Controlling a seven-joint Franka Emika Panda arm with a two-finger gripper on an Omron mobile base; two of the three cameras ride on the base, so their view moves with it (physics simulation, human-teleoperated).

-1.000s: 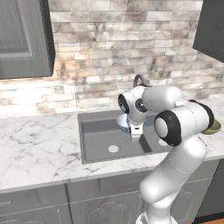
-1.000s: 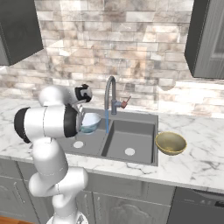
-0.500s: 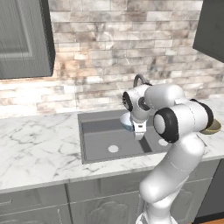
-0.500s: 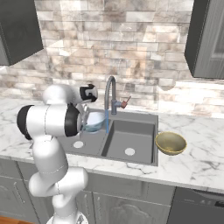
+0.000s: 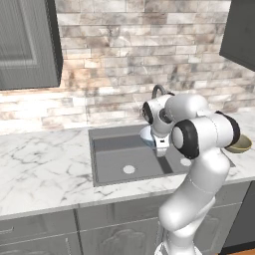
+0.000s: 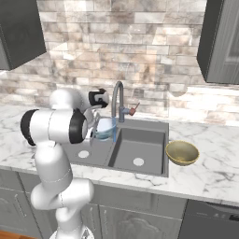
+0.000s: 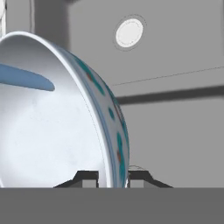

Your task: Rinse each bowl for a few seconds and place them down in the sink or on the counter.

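Presently the gripper (image 7: 112,177) is clamped on the rim of the pale blue bowl (image 7: 57,113), one fingertip (image 7: 87,177) inside the wall and the other outside, and it holds the bowl over the sink (image 6: 140,140) close beneath the faucet (image 6: 117,100).

Risk assessment, as judgement only:
- The grip bears on a thin, glossy rim at a single spot. With water on the glaze the bowl could slide or pivot between the fingertips and drop into the basin.
- The bowl hangs very near the faucet stem in the right base view; any sideways swing could knock the rim against the metal and loosen the hold.
- A blue streak, apparently the water stream, crosses the inner wall in the hand view. If the bowl drifts off that line, the rinse would be incomplete.
- A hard set-down could tip the bowl onto its side.

Condition of the item: the bowl is round, whitish and smooth inside, with a band of teal and reddish marks on the outer wall. In the hand view it appears tilted with its mouth facing the camera side. No chips or cracks are visible.

The olive-tan bowl (image 6: 182,152) stands upright on the counter (image 6: 210,163), touching the sink's right edge, well apart from the arm and not yet handled.
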